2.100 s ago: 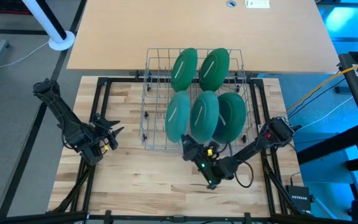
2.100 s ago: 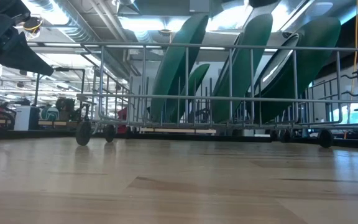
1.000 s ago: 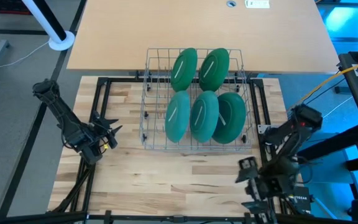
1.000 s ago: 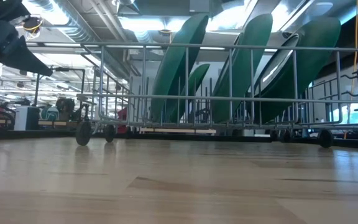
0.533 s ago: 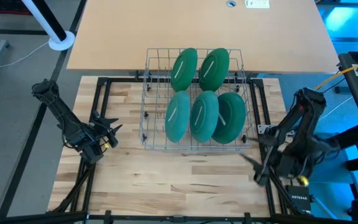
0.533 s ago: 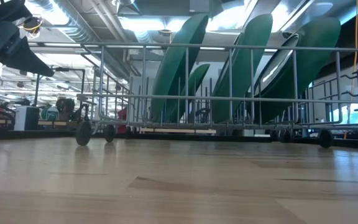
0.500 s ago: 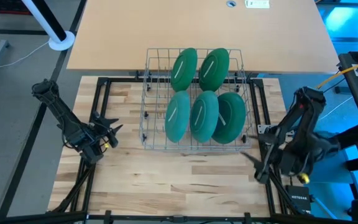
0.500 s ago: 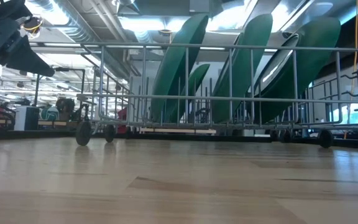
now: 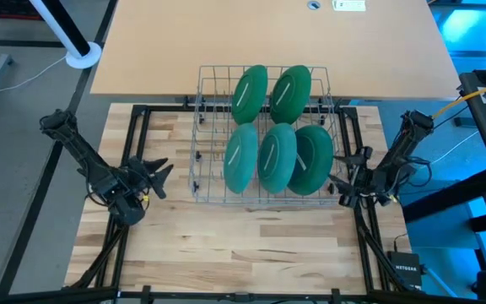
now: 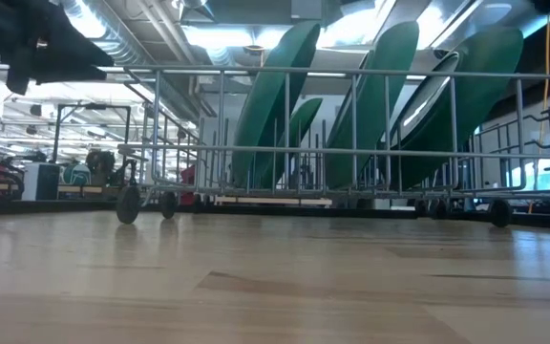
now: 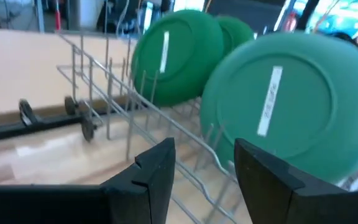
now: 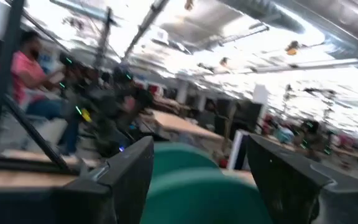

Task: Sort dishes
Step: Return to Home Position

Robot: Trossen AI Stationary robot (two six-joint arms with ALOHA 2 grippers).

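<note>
Five green plates stand on edge in the wire rack [image 9: 199, 127]. Two are in the far row [image 9: 250, 93] [image 9: 291, 93] and three in the near row [image 9: 242, 157] [image 9: 278, 157] [image 9: 315, 160]. They lean between the rack's wire prongs. My left gripper [image 9: 155, 173] is open and empty, left of the rack and pointing at it. In the left wrist view [image 11: 204, 171] it faces the nearest plate [image 11: 291, 106]. My right gripper [image 9: 342, 181] is open and empty, close to the rack's right side. In the right wrist view [image 12: 194, 180], a green plate [image 12: 185, 162] shows between its fingers.
The rack stands on small wheels [image 10: 128, 203] at the far middle of the wooden board [image 9: 243, 241], which has bare wood in front of it. Black frame rails [image 9: 138, 127] run along the board's sides. A tan table [image 9: 268, 42] lies beyond. People [image 12: 30, 62] show in the room behind.
My right arm has swung from in front of the rack out to the table's near right corner. It then went toward the far edge and turned, so its gripper now points at the rack's right side. My left gripper has risen a little and turned. The plates have stayed put.
</note>
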